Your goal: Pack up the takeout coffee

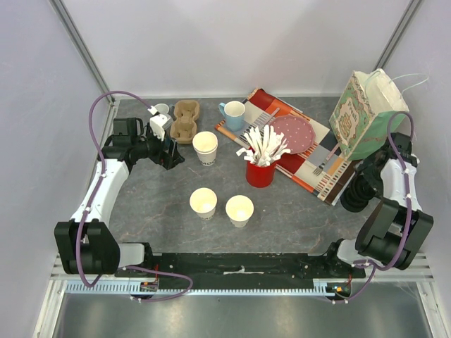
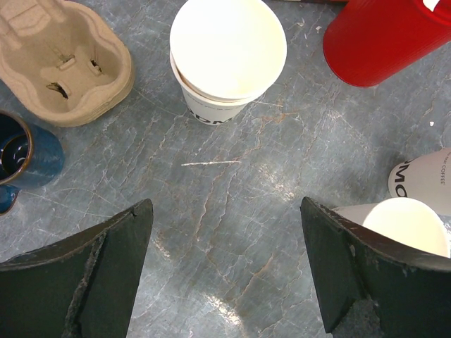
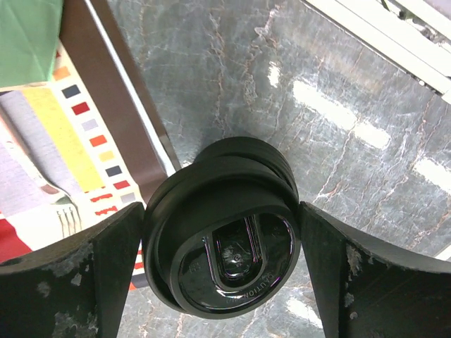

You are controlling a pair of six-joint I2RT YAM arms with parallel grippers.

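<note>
Right wrist view: right tool (image 3: 220, 211) jaws apart, straddling the black lid stack (image 3: 222, 232), not yet clamped; left tool (image 2: 225, 204) apart too, lidless cup (image 2: 227, 60) top centre. Looks like lidding; next, squeeze one lid, lift cleanly.

We are seeing red cup (image 1: 260, 174) holding white cutlery (image 1: 265, 144) on tabletop (image 1: 296, 208) beside placemat (image 1: 318, 167); pink plate (image 1: 292, 134) lying on it, light blue mug (image 1: 233, 113) at its edge.

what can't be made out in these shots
Lid stack, right wrist: lids overlap, count unclear.
Paper cup, left wrist: lettering mostly hidden under its rim.
Dark blue mug, left wrist: cut by left edge.
Bag, top external: contents hidden by its own walls.
</note>
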